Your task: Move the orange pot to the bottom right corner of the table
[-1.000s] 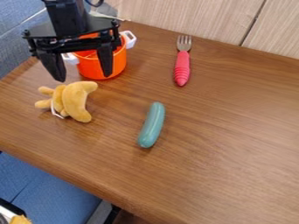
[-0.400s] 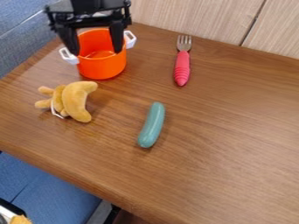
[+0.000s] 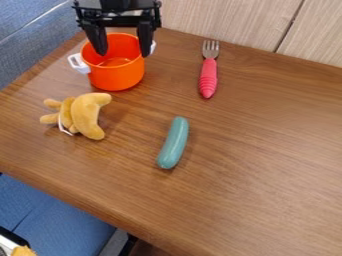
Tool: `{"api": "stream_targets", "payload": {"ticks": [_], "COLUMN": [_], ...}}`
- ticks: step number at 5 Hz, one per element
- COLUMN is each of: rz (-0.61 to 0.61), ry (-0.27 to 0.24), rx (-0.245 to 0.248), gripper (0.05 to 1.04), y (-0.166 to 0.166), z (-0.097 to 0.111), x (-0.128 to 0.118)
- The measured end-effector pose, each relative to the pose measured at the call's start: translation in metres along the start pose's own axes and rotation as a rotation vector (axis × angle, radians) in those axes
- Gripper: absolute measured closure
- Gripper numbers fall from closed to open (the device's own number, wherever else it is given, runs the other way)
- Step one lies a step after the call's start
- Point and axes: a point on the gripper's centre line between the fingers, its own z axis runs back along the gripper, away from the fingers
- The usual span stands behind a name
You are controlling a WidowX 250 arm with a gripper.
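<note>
Overhead, a black gripper (image 3: 124,54) hangs wide open and empty at the orange pot (image 3: 117,79); a lopsided close could snag the rim (image 3: 112,68), tipping it.

no readable text, no labels, no numbers, no signs

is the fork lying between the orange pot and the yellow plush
No, the fork lies to the right of the orange pot, while the yellow plush sits below the pot.
</note>
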Motion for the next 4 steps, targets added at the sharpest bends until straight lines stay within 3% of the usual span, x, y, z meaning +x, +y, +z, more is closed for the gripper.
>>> {"api": "stream_targets", "payload": {"ticks": [1, 3, 4], "rz": [-0.085, -0.091, -0.065], "ry": [0.055, 0.036, 0.033], "rx": [0.017, 0.032, 0.044], "gripper": [0.130, 0.715, 0.929], "y": [-0.0151, -0.0139, -0.0134], "z": [-0.0263, -0.0311, -0.0323], "x": [-0.0029, -0.0025, -0.0032]}}
